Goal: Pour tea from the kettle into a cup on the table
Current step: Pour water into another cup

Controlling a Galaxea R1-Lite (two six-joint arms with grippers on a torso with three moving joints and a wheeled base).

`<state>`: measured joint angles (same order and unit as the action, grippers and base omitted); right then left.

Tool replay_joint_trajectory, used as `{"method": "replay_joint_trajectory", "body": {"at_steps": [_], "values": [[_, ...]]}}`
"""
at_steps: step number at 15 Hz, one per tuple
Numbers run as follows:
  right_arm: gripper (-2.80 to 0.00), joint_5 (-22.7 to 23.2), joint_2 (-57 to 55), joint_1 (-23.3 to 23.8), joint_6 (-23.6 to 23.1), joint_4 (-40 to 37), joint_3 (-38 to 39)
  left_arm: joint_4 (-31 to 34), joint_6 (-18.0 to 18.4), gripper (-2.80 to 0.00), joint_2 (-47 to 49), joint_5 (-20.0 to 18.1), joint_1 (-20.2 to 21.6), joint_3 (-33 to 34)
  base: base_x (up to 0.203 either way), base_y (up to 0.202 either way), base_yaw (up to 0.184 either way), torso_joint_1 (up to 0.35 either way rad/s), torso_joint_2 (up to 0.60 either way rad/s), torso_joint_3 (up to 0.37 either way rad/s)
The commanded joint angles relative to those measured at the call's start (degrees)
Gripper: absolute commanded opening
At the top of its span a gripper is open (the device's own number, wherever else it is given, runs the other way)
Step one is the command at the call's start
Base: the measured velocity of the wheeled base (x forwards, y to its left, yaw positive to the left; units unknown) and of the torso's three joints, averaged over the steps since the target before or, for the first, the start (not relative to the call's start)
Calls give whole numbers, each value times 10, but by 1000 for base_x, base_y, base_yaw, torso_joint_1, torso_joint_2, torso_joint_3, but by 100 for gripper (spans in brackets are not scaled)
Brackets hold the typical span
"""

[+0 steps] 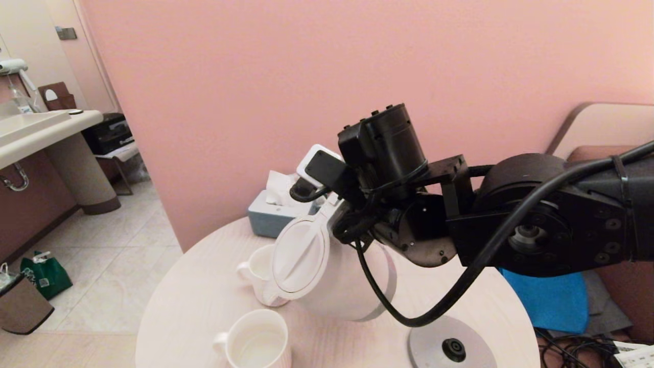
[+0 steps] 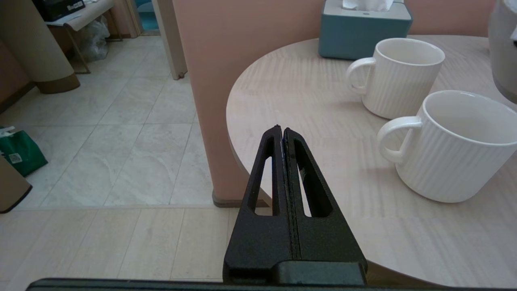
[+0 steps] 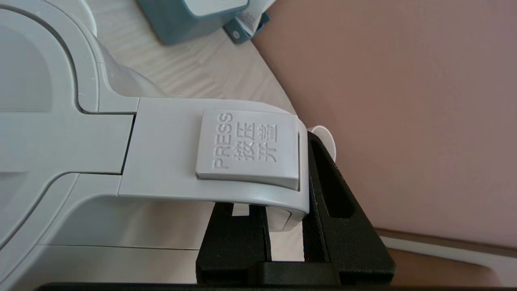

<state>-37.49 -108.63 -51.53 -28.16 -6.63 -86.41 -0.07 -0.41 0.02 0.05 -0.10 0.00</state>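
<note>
Centre of the head view, kettle: white, tipped steeply with its lid toward the lower left, held above the table, spout toward the near cup.
Right gripper: clenched on the kettle's handle just under the PRESS button; its arm enters from the right edge.
Near cup: bottom centre of the head view, clear tea pooled inside.
Left gripper: fingers pressed together, grasping nothing, off the table edge, well apart from both cups.
Grey base: lower right, bare, on the table.
Tissue box: behind the kettle by the pink wall.
</note>
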Motion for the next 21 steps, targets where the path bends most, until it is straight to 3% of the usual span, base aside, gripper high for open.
{"method": "replay_joint_trajectory", "body": {"at_steps": [1,21], "values": [[-280,-2,-5,-2,-12,0,-1,0,0,-280,0,0,0,0,0,0,0,0,0,0],[-280,-17,-35,-38,-117,-2,-40,0,0,-280,1,0,0,0,0,0,0,0,0,0]]}}
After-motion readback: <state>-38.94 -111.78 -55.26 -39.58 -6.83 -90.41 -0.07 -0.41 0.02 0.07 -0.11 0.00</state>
